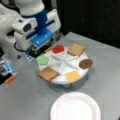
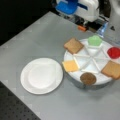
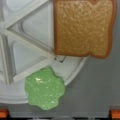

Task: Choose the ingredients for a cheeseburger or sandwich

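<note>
Ingredients sit around the rim of a white round tray (image 1: 65,65) split into wedge compartments, on a grey table (image 1: 27,100). In a front view the toast (image 1: 48,74) lies at the tray's lower left, the lettuce (image 1: 43,60) at its left, the tomato (image 1: 58,49) at its top, a second toast (image 1: 76,49) at its upper right, the patty (image 1: 85,63) at its right and the cheese (image 1: 73,75) at its bottom. Each piece lies flat at the outer end of its own wedge, apart from the others, and several overhang the rim. No stack has been built: the white plate (image 1: 75,106) sits near the tray toward a front view's bottom, with nothing on it. The gripper (image 1: 37,48), white with a blue mount, hangs just beyond the tray's upper-left edge in a front view, nearest the lettuce and the tomato; whether its claw is apart or together I cannot tell, and nothing shows in it. In the wrist view the lettuce lies at the bottom over the tray rim, with a toast square above it and to the right, and orange finger tips (image 3: 3,113) show at the bottom corners.
</note>
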### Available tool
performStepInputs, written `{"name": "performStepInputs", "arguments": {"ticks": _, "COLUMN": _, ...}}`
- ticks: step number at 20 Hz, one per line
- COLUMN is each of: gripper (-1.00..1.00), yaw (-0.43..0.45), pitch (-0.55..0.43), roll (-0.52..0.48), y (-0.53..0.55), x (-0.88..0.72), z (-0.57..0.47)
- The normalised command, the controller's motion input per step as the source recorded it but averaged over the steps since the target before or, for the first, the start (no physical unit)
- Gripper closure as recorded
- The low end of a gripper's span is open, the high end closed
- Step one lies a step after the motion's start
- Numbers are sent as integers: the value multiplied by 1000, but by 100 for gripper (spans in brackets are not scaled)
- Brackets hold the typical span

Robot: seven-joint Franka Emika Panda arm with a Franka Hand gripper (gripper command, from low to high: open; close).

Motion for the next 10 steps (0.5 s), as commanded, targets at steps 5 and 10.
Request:
{"name": "performStepInputs", "arguments": {"ticks": 5, "gripper": -100, "yaw": 22, "pitch": -152, "roll": 368, "y": -123, "x": -236, "z": -151}}
{"name": "performStepInputs", "arguments": {"ticks": 10, "gripper": -100, "yaw": 51, "pitch": -130, "roll": 402, "y": -136, "x": -280, "z": -225}}
